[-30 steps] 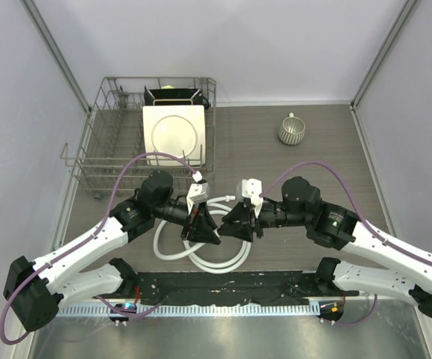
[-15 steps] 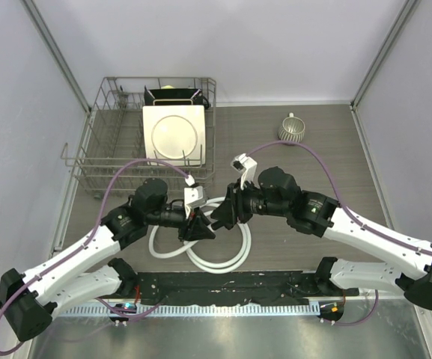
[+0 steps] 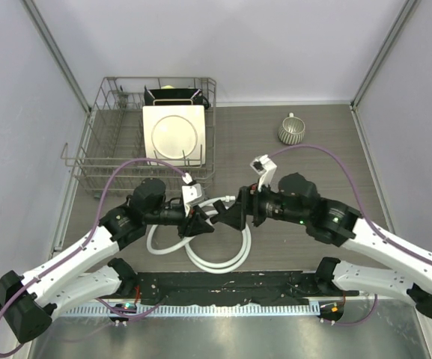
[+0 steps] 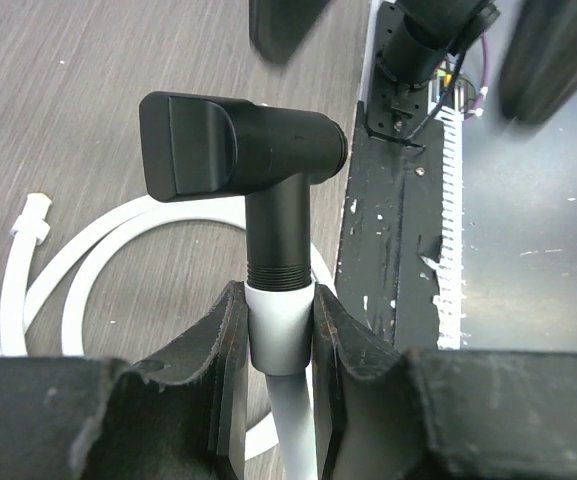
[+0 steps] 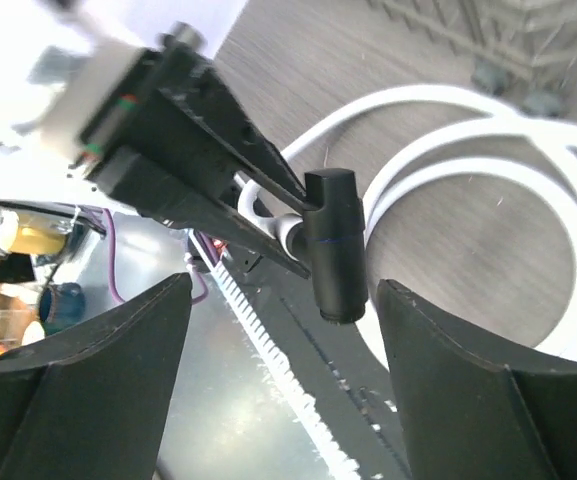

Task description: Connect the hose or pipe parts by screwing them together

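Your left gripper (image 4: 278, 322) is clamped on the white connector (image 4: 279, 340) under the black T-fitting (image 4: 258, 160), above the looped white hose (image 3: 216, 262) mid-table. Your right gripper (image 5: 283, 300) gapes wide around the fitting, untouching; closing off-centre could skew or cross-thread the joint. The dish rack (image 3: 96, 161) holds a white plate (image 3: 173, 134); the mug (image 3: 291, 131) looks empty.
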Robot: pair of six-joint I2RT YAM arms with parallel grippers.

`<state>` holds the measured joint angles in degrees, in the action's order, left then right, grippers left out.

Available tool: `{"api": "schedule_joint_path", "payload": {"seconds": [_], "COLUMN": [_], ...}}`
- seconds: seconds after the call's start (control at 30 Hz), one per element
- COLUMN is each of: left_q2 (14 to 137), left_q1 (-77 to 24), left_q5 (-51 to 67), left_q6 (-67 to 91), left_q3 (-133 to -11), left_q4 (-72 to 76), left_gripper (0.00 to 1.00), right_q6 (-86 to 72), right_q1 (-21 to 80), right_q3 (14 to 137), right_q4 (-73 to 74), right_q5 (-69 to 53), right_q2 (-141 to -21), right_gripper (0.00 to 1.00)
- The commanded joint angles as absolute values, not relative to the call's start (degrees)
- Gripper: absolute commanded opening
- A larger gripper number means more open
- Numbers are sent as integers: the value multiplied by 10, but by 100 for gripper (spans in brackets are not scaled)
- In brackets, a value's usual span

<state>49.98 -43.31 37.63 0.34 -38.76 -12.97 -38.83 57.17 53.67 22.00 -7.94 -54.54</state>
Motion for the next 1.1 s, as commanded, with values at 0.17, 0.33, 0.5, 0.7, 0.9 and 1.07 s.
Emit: {"api": "schedule_joint_path", "payload": {"seconds": [0.17,0.33,0.5,0.7,0.9,1.07], "left_q2": [508,514,514,526,533,540], "left_q1": [-428,-429,-429,-428,-426,-425], "left_q5": [475,525,531,556,573,584], "left_q6": [19,31,30,35,33,40], "left_q3": [-416,-417,-421,-426,-431,-432], "left_q4": [-68,-57,-64,-62,-63,-57], "left_gripper": [0,0,0,0,0,0], "right_q6": [99,379,528,598,616,644], "right_q1": [573,574,574,575,583,603], "right_q3": [462,396,439,433,431,439], "right_q4": [92,111,221,213,170,170], "right_q5": [-170,-277,-296,-256,-248,-241], "right_q2": [-344,-282,-334,-359,-376,-388], "right_gripper": [82,83,83,83,82,82]}}
